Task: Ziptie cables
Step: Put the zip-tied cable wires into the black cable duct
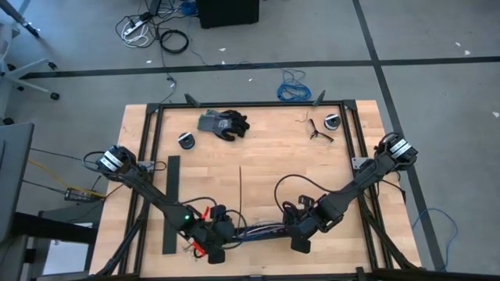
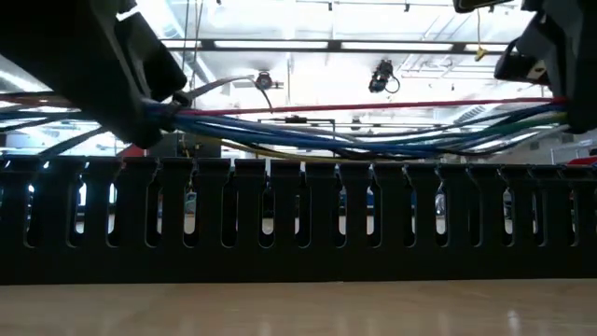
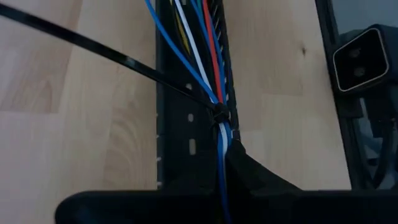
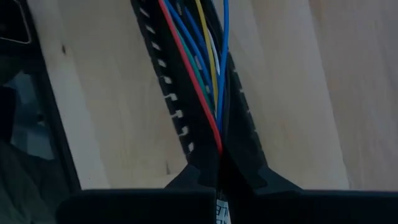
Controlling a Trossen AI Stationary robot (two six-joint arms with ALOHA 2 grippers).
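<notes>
The cables (image 1: 258,230) are thin blue, white, red, green and yellow wires strung between my two grippers near the table's near edge. In the low view the cables (image 2: 354,135) sag a little above the black slotted channel (image 2: 298,215), which stands on the table. A black zip tie (image 3: 219,115) circles the bundle just ahead of my left gripper (image 3: 224,171), and its tail (image 3: 93,46) sticks out sideways. My left gripper (image 1: 221,234) and right gripper (image 1: 299,232) are each shut on one end of the bundle. My left gripper pinches the cable bundle (image 3: 222,146) between its two fingers just behind the zip tie's head, coming from above with the fingers across the wires. The bundle is lifted clear over the channel (image 3: 186,130). My right gripper pinches the other end of the bundle (image 4: 217,140) between its two fingers from above, where the wires converge. From there the wires fan out over the channel (image 4: 171,93), clear of the table.
A dark glove (image 1: 224,123), two small round objects (image 1: 186,140) (image 1: 332,121) and a black flat strip (image 1: 172,204) lie on the wooden table. Red-handled items (image 1: 205,212) sit beside the left gripper. Black frame rails (image 1: 353,156) border the table.
</notes>
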